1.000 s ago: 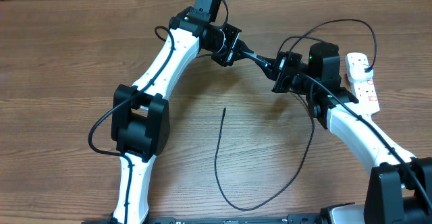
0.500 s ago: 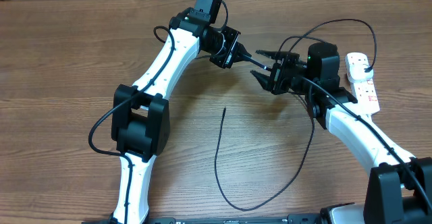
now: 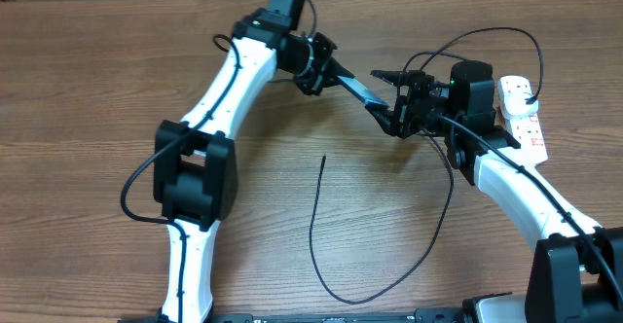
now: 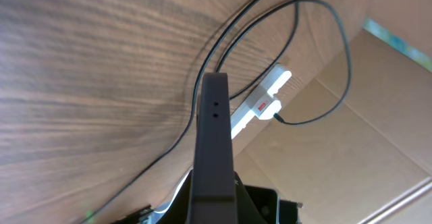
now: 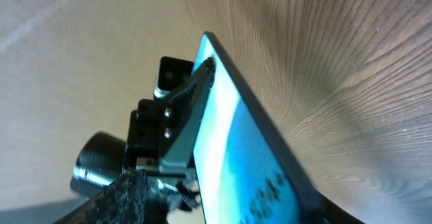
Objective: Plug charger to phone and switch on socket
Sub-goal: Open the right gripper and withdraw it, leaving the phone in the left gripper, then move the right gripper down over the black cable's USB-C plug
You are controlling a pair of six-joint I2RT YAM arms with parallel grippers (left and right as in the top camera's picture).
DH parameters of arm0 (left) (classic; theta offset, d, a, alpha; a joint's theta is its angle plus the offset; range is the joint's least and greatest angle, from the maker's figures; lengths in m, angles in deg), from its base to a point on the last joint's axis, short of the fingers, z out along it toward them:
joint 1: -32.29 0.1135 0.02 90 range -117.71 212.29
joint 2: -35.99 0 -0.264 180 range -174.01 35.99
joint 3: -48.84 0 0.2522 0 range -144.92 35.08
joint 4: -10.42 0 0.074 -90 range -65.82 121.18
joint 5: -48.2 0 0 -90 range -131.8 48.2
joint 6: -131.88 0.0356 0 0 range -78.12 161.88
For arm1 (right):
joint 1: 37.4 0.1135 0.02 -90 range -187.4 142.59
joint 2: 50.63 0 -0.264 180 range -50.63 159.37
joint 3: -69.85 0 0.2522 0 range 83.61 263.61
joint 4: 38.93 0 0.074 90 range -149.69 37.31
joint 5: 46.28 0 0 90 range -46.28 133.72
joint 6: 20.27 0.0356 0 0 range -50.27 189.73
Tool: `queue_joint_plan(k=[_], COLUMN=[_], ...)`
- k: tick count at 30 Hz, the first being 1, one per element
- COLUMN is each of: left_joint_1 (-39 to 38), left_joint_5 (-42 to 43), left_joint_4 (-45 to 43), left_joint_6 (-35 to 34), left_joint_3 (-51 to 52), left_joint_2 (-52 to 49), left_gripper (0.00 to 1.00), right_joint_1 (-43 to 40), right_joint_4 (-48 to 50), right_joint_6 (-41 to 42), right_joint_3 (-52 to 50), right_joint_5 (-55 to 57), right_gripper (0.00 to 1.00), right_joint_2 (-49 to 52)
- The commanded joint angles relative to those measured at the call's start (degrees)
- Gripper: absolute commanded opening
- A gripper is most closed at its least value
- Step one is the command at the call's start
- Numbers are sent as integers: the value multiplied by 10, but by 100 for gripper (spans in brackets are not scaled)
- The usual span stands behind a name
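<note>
Gripping the phone (image 3: 358, 88) with the left claw (image 3: 331, 70), shut hard on one end. Holding it up off the tabletop (image 3: 97, 89), tilted, edge-on to the left wrist view, lit blue screen facing the right wrist view. Probably raised this way because the left claw has just taken it from the other arm.

Opening the right claw (image 3: 384, 96), fingers (image 3: 389, 75) spread either side of that free end, clamping nothing. Cannot tell whether touching. Likely just released the phone to the left claw.

Lying loose on the tabletop below: the charger (image 3: 311, 226), small tip free near the middle and well apart from the phone. Looping toward the near edge, then back up the right side to the socket (image 3: 524, 119) at far right, far end apparently seated in an outlet.

Not yet plugged into the phone; no claw on the cable.

Next, at a guess: fetching the tip with the free claw, mating it, then switching the socket on. Risks: thin tip hard to pinch, phone pivoting in a one-end grip.
</note>
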Motion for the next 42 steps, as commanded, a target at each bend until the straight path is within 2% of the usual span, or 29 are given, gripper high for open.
queue_joint_plan(k=[1, 4, 9, 17, 22, 25, 29, 30, 36, 42], left_joint_1=[31, 50, 78, 108, 117, 120, 123, 124, 139, 172], left_joint_5=[36, 54, 91, 94, 155, 207, 230, 233, 269, 288], left_joint_4=[5, 6, 29, 105, 135, 161, 197, 202, 201, 203], left_joint_6=[92, 129, 244, 381, 532, 631, 725, 737, 748, 747], left_joint_3=[-12, -12, -12, -12, -12, -12, -12, -12, -12, -12], left_joint_2=[28, 28, 28, 28, 28, 28, 28, 28, 28, 28], left_gripper=[4, 4, 4, 4, 4, 4, 4, 4, 4, 4], right_joint_1=[-9, -9, -9, -7, -6, -6, -2, 0, 22, 56], right_joint_4=[8, 8, -14, -92, -156, -175, -160, -154, -149, -232], right_joint_6=[-84, -148, -270, -430, -536, -567, -589, -592, -610, -656], right_joint_3=[10, 10, 10, 10, 10, 10, 10, 11, 21, 81], right_joint_5=[-13, -24, -28, -28, -27, -28, -65, -75, -78, -39], right_gripper=[64, 64, 64, 64, 64, 65, 78, 81, 83, 84], right_joint_2=[-4, -4, -4, -4, -4, -4, -4, -4, -4, -4])
